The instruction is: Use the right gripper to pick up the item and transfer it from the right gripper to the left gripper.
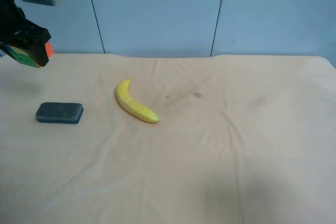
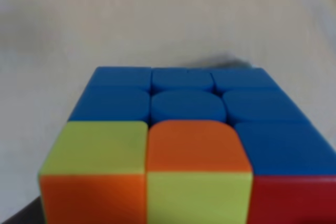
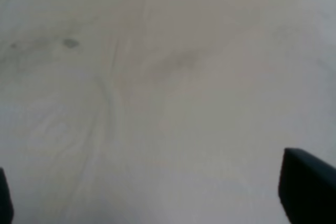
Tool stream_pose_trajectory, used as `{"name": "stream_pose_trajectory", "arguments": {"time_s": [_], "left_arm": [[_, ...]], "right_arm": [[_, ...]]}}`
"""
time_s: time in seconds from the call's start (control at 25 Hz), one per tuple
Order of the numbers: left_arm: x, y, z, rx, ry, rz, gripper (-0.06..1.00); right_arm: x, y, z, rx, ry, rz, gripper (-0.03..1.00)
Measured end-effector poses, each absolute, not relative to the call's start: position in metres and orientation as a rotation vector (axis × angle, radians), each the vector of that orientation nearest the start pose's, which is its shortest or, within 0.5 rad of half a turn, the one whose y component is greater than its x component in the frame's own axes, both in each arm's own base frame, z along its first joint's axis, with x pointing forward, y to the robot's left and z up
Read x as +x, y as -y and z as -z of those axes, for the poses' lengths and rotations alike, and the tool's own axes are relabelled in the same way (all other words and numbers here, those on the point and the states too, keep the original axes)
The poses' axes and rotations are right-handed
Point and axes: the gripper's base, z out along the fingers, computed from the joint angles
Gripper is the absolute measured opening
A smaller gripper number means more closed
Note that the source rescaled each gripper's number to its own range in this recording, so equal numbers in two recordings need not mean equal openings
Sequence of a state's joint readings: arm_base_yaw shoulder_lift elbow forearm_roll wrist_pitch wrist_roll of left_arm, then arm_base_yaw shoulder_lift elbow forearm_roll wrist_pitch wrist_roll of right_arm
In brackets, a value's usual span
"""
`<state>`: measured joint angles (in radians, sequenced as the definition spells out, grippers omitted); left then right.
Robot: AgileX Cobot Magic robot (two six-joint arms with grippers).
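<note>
Beige cloth table (image 1: 220,150), cube already at the left gripper (image 1: 23,38).
The item (image 2: 173,150) sits clamped there, high above the cloth (grip depth hidden); slipping means dropping. The right gripper (image 3: 157,203) hangs wide open, empty.

Puzzle cube (image 1: 29,54) held off the table in the left gripper (image 1: 26,40), high at the exterior high view's left edge, tilted. Green and orange faces show there. Left wrist view: cube (image 2: 184,145) fills the frame, mostly blue squares, with yellow, orange, red.

Right gripper (image 3: 157,192): only two dark fingertips visible, wide apart, nothing between them.
</note>
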<state>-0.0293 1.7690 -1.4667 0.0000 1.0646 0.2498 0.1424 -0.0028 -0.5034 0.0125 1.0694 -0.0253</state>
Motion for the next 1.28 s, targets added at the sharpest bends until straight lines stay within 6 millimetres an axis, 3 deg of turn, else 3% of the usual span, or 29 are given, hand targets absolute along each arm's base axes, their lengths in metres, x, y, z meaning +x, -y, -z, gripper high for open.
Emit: {"name": "stream_pose_trajectory", "arguments": {"time_s": [0.36, 0.6, 1.28], "left_arm": [[0.420, 0.012, -0.232, 0.406, -2.891, -0.036, 0.00], [0.444, 0.013, -0.206, 0.411, -2.928, -0.030, 0.00], [0.455, 0.013, -0.184, 0.437, -2.940, -0.044, 0.00]], "right_arm": [[-0.006, 0.000, -0.278, -0.172, -2.041, -0.088, 1.00], [-0.006, 0.000, -0.278, -0.172, -2.041, -0.089, 1.00], [-0.006, 0.000, -0.278, -0.172, -2.041, -0.089, 1.00]]}}
